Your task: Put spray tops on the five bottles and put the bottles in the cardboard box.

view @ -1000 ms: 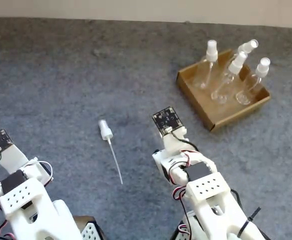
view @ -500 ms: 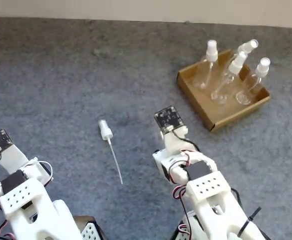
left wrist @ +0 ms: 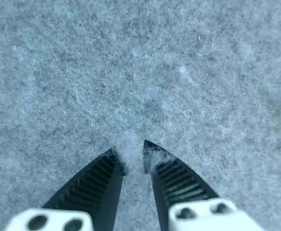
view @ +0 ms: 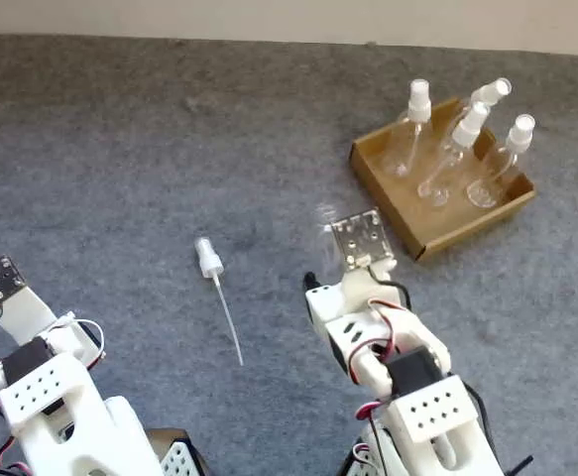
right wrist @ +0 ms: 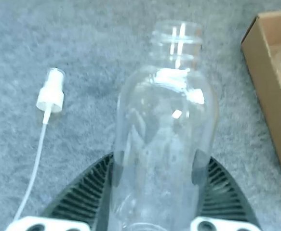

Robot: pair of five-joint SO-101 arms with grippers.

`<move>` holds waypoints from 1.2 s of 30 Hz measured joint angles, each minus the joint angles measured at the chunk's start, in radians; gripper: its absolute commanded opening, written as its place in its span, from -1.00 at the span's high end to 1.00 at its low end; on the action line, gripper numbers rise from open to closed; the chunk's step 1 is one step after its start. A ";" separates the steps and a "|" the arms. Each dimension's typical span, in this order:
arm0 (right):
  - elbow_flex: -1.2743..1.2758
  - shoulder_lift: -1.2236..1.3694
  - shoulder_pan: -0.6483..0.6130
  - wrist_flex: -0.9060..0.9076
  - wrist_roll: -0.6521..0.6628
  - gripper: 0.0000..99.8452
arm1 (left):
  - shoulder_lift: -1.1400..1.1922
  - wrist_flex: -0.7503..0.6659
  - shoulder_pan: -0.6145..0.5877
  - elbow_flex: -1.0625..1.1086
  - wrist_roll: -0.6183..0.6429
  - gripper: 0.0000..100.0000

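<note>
Right gripper point(right wrist: 159, 161): clamped on the body of the clear bottle point(right wrist: 162, 120), whose open neck pointed away from the wrist and carried no top.
Left gripper point(left wrist: 130, 149): empty, with a narrow gap between the jaws, low over the grey carpet point(view: 120, 149) at the near-left corner.
Spray top point(view: 210, 261): lay flat on the carpet at about 9 o'clock from the held bottle, near it but apart.
Long axis: head toward 11 o'clock, dip tube trailing toward 5 o'clock.
Nearer arm: the right one, though it was occupied. The top lay at roughly 3 o'clock from the left gripper, well apart, so the pick probably fell to the left arm.
Cardboard box point(view: 383, 203): at about 1 o'clock from the right gripper, holding four capped bottles point(view: 447, 149).
</note>
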 measured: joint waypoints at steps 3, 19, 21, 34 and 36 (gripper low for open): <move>0.005 -0.021 0.000 0.000 0.000 0.67 | 0.000 0.000 0.000 0.000 0.000 0.99; 0.144 -0.029 0.000 -0.143 0.000 0.67 | 0.031 0.408 0.170 -0.470 -0.238 0.99; 0.144 -0.029 0.000 -0.143 0.000 0.67 | 0.068 0.503 0.203 -0.589 -0.247 0.99; 0.241 -0.029 0.064 -0.292 0.000 0.67 | 0.545 0.707 0.430 -1.039 -0.247 0.99; 0.255 -0.029 0.066 -0.325 0.000 0.67 | 0.605 0.709 0.465 -1.079 -0.249 0.99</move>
